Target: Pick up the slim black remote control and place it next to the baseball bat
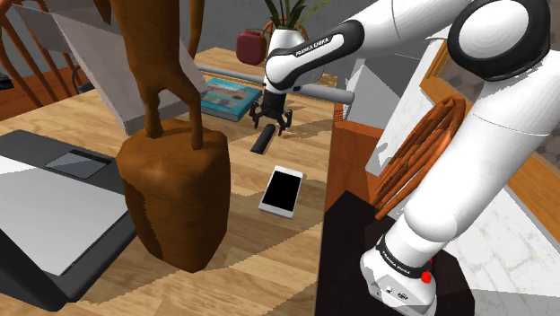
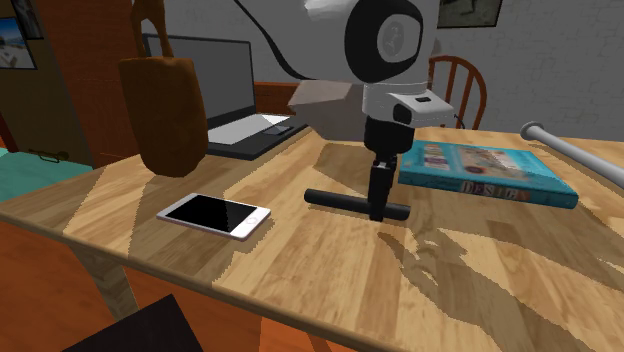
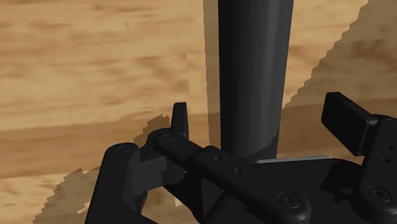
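Note:
The slim black remote [image 2: 335, 199] lies flat on the wooden table [image 2: 300, 270], between the white phone and the teal book. My gripper [image 2: 378, 205] is lowered over its end nearer the book, open, one finger on each side. In the wrist view the remote [image 3: 254, 70] runs between the fingertips [image 3: 180, 118] with a gap on both sides, so neither pad touches it. From the shoulder camera the gripper [image 1: 272, 123] hangs just above the remote [image 1: 262, 142]. The grey baseball bat [image 1: 235, 74] lies beyond the book; its knob end [image 2: 575, 150] shows at the second exterior view's right.
A teal book [image 2: 485, 170] lies between remote and bat. A white phone with a black screen [image 1: 283, 190] lies nearer the table's edge. A tall brown bag [image 1: 175, 193] and an open laptop [image 1: 54, 206] take up the shoulder view's left. A wooden chair [image 1: 422, 153] stands beside the table.

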`<state>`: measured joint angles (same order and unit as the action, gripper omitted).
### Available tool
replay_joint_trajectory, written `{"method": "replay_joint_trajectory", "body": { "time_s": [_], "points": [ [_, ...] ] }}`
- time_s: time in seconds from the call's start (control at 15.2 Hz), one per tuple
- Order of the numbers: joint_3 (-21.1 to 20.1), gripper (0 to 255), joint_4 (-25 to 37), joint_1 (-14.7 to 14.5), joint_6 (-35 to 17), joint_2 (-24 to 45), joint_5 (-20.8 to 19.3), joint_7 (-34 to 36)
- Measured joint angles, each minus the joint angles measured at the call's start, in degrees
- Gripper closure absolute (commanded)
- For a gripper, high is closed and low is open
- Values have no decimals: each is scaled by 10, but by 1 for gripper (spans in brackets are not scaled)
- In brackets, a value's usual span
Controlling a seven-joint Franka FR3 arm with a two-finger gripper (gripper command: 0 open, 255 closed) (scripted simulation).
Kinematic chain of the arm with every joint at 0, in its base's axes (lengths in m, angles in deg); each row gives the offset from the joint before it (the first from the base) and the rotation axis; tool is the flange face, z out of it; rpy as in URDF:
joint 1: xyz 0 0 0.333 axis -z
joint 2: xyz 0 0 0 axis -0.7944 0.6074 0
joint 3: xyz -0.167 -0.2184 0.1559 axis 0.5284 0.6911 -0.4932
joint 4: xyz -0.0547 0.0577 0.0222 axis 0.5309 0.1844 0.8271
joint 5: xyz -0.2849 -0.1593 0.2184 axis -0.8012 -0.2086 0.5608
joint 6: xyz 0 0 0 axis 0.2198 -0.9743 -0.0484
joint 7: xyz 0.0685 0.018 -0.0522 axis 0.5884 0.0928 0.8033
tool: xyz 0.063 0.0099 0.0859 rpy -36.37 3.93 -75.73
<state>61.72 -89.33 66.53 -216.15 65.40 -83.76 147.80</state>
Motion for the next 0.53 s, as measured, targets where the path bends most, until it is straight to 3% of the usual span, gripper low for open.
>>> {"method": "replay_joint_trajectory", "body": {
  "time_s": [0.33, 0.4, 0.53],
  "points": [
    [0, 0, -2, 0, -3, 1, 0, 0],
    [0, 255, -2, 0, -3, 1, 0, 0],
    [1, 255, -1, 1, 5, -2, -1, 0]
  ]
}}
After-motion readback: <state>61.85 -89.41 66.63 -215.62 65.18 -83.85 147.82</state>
